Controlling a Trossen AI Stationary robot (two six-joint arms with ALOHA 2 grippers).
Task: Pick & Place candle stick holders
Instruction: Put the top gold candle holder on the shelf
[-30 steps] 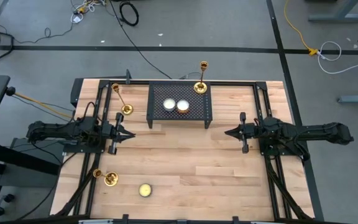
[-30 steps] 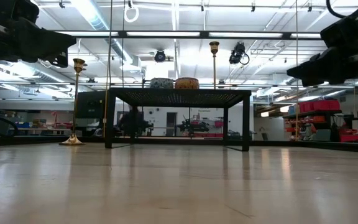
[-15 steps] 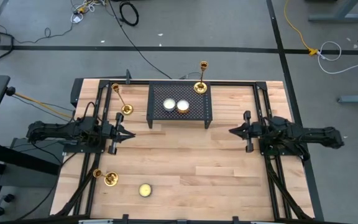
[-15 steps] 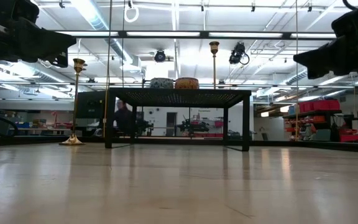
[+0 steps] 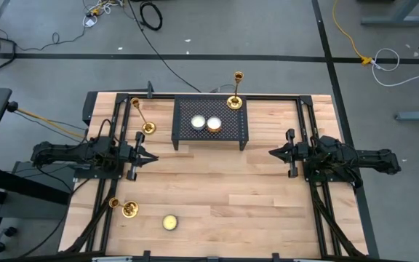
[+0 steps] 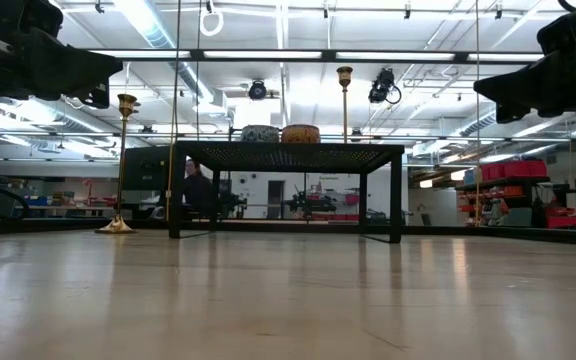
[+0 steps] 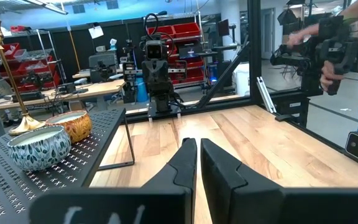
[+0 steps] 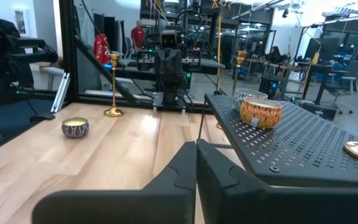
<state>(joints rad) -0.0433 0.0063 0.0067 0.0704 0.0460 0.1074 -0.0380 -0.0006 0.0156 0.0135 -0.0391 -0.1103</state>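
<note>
Fingers of both arms are pressed together and hold nothing: the left gripper (image 5: 153, 156) and right gripper (image 5: 270, 153) hover over mid-worktop, facing each other. One candle stick holder (image 5: 234, 100) stands on the black mesh rack (image 5: 209, 143), another (image 5: 148, 128) just left of it, a third (image 5: 129, 209) near the front-left corner (beside a small candle tin (image 5: 169, 222)). Spread the fingers before approaching, then pinch a stem low, judging by its tall, tippy build.

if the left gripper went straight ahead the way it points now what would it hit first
Probably nothing on the table: the left gripper, shut, points across bare wood toward the right gripper. The black rack sits just off that line, though depth is unclear.
</note>
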